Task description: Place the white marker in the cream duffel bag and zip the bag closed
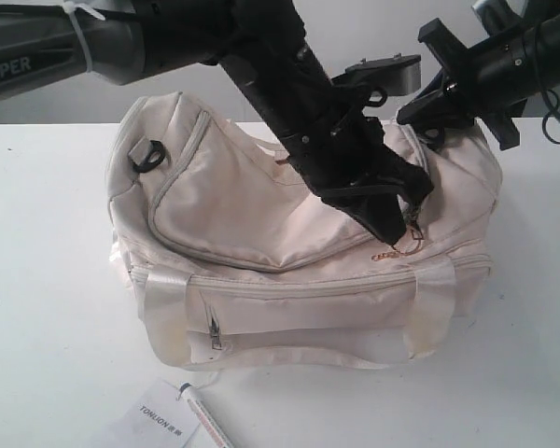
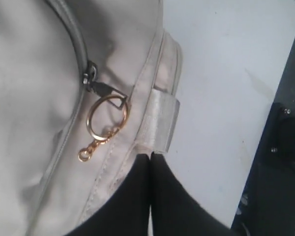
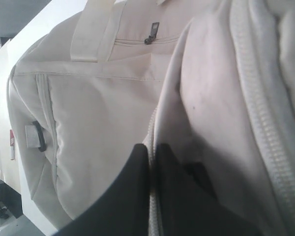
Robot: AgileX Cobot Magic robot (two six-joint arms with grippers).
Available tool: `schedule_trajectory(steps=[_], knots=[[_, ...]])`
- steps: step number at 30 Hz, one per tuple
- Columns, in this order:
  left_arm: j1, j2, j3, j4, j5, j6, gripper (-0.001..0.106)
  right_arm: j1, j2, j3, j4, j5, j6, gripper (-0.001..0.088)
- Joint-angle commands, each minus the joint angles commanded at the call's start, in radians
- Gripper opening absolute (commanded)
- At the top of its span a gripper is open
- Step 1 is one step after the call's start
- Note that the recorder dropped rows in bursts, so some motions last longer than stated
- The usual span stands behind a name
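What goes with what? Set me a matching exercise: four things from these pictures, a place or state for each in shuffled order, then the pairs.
1. marker
2. gold ring
3. black ring
4. left gripper

a. shut, tips clear of the bag
b. lying on the table in front of the bag
c. on the bag's end, at the left of the exterior view
d. hanging from the zipper slider

Pairs: 1-b, 2-d, 3-c, 4-a.
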Motion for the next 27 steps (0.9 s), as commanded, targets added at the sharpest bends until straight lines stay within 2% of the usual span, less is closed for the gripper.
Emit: schedule_trajectory(steps=[4,11,16,19,24,27], knots=[[0.000,-0.040,0.089,-0.014,-0.113,-0.016,0.000,0.000,0.000,0.000,0.000,0.000,0.000,0.0000],[0.000,-0.162,0.339,-0.040,-0.398,-0.018,0.000,0.000,0.000,0.000,0.000,-0.002,-0.003,0.0000],[0.000,-0.177,0.418,-0.131,-0.496,-0.015,0.000,0.000,0.000,0.000,0.000,-0.005,-0.003,0.0000],[0.000,-0.177,0.431,-0.172,-0.507,-0.011,0.011,0.000,0.000,0.000,0.000,-0.005,-0.003,0.0000],[0.000,-0.177,0.431,-0.177,-0.505,-0.011,0.042,0.000,0.000,0.000,0.000,-0.005,-0.003,0.0000],[0.000,-0.177,0.431,-0.181,-0.504,-0.011,0.053,0.000,0.000,0.000,0.000,-0.005,-0.003,0.0000]])
